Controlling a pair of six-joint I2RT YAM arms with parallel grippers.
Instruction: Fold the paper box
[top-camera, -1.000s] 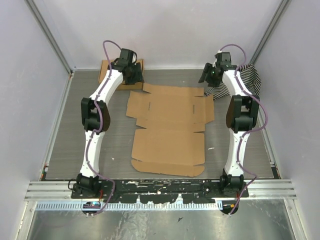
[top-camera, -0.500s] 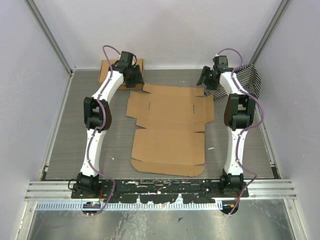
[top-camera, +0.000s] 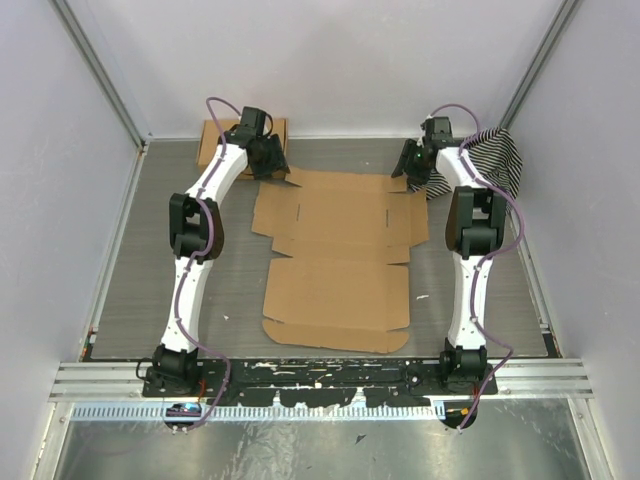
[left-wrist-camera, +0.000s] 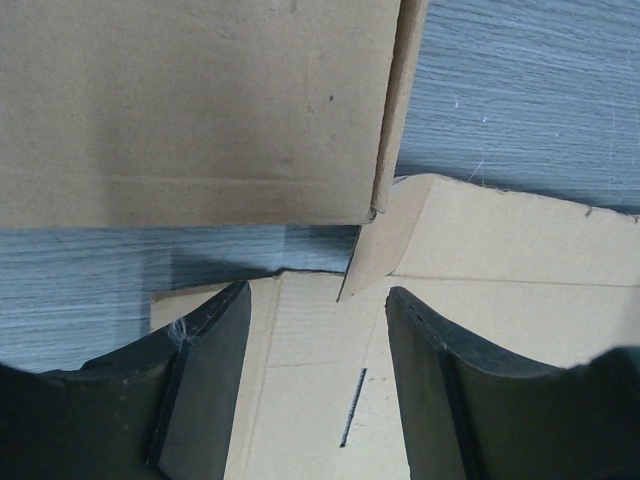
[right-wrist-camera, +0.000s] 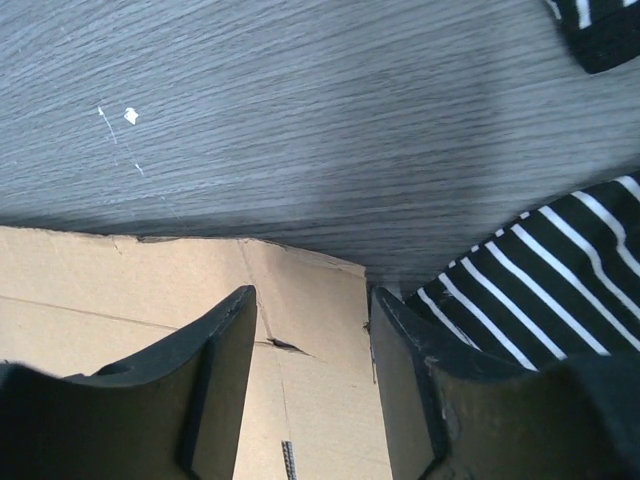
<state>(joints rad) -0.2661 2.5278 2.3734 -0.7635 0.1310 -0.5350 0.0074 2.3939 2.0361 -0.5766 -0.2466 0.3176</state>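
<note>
While the flat brown corrugated-cardboard die-cut sheet (top-camera: 340, 255) lies centred on the grey table (top-camera: 150, 250), both the left gripper (left-wrist-camera: 317, 295) and right gripper (right-wrist-camera: 310, 300) hang spread over its far corners; light, stiff, creasable, I'd guess, so I'd pinch the flap edges.

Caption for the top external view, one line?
Left gripper and right gripper, both open, poised over the far corners of the flat paper box; smaller cardboard box and striped cloth behind.
</note>
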